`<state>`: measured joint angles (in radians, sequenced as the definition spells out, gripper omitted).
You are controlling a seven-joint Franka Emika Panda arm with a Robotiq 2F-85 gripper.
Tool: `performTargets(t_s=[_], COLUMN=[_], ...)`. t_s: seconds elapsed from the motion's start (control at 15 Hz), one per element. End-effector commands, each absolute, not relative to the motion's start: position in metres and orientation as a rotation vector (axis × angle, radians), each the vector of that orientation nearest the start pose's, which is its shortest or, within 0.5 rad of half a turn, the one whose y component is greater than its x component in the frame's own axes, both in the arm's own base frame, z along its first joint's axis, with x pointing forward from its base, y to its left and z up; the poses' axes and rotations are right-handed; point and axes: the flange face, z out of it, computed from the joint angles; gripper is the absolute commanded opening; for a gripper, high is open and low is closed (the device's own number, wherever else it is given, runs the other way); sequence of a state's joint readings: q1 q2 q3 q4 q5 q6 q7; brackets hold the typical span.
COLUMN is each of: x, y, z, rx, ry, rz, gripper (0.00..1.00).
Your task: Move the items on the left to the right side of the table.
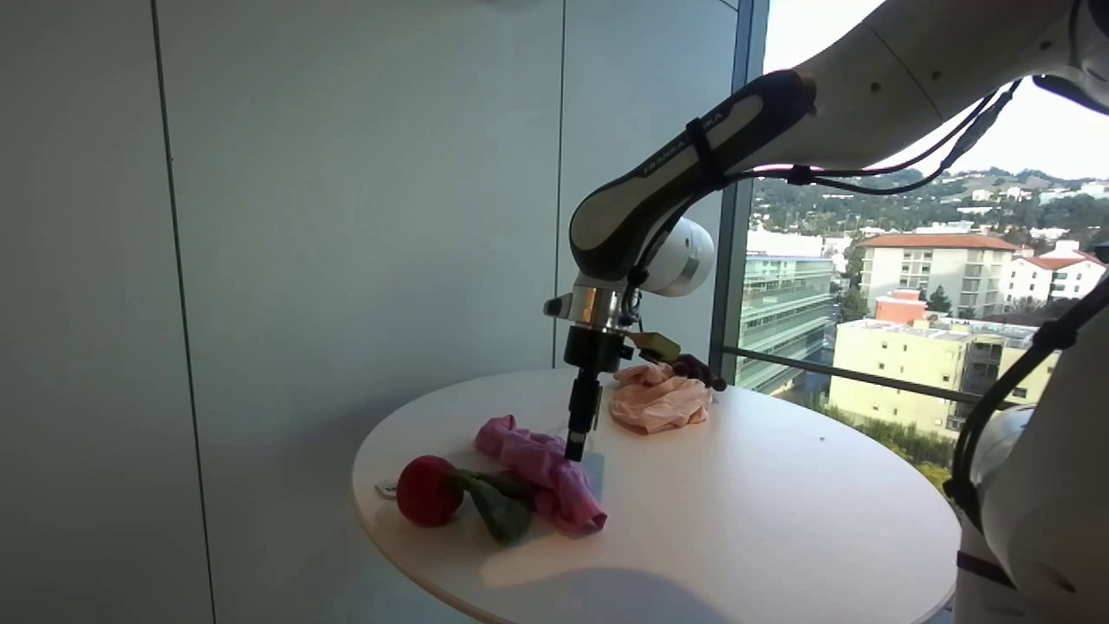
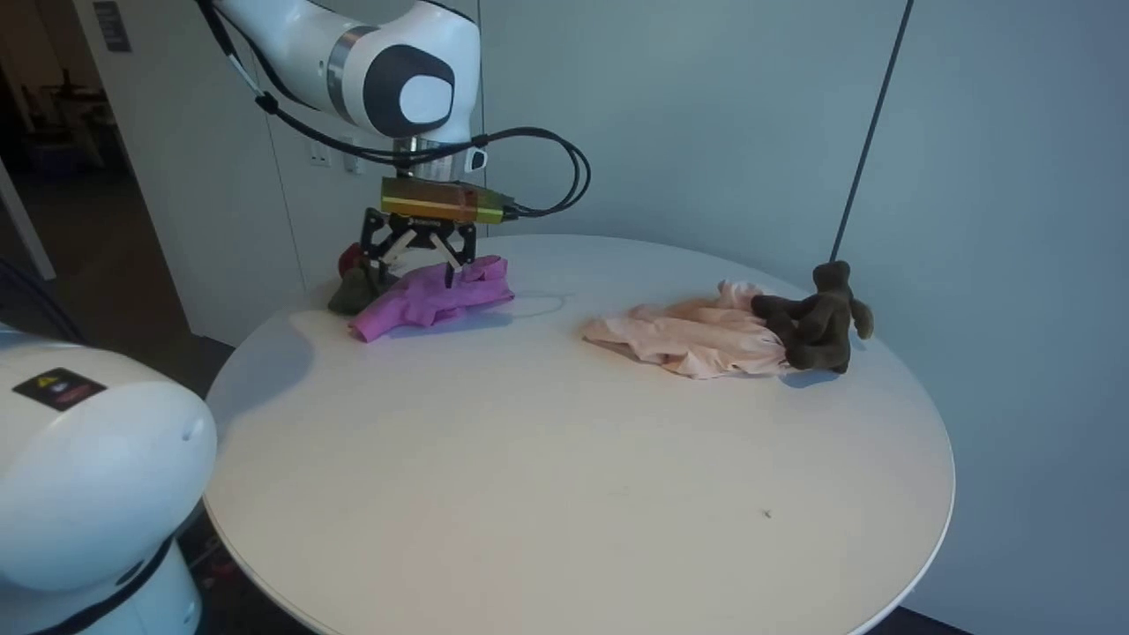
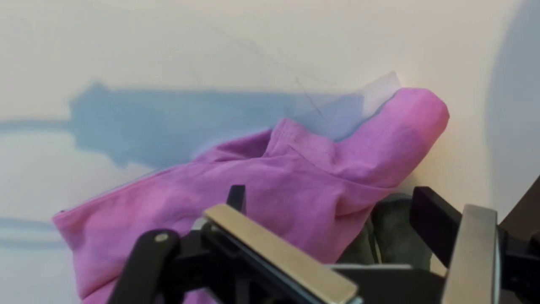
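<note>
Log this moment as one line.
end effector: open, nothing held, over pink cloth | red ball: touching green piece | peach cloth: beside brown plush

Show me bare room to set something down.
In an exterior view, the broad near tabletop is bare save a small dark speck, bordered behind by the pink cloth and peach cloth; a smaller gap lies between them. Crowded: pink cloth, dark green piece and round red object bunched together, open gripper above; peach cloth beside the brown soft toy.
</note>
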<state>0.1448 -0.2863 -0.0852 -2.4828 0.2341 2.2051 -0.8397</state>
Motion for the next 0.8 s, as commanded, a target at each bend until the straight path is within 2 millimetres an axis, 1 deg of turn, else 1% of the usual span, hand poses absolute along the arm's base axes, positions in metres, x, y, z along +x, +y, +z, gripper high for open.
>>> performTargets(t_s=[0.0,0.13,0.2,0.27,0.33,0.47,0.53,0.6,0.73], x=[0.429,0.432,0.433,0.435,0.435,0.437,0.437,0.439,0.442], y=[0.05,0.058,0.062,0.065,0.068,0.073,0.074,0.075,0.074], z=[0.39,0.38,0.374,0.369,0.364,0.358,0.356,0.356,0.359], rx=[-2.708,-2.717,-2.721,-2.729,-2.742,-2.753,-2.754,-2.756,-2.756], ry=[-1.089,-1.058,-1.074,-1.086,-1.092,-1.109,-1.108,-1.108,-1.105], rz=[-0.274,-0.352,-0.4,-0.436,-0.441,-0.455,-0.455,-0.469,-0.479], gripper=[1.0,1.0,1.0,0.96,0.74,0.69,0.62,0.53,0.37])
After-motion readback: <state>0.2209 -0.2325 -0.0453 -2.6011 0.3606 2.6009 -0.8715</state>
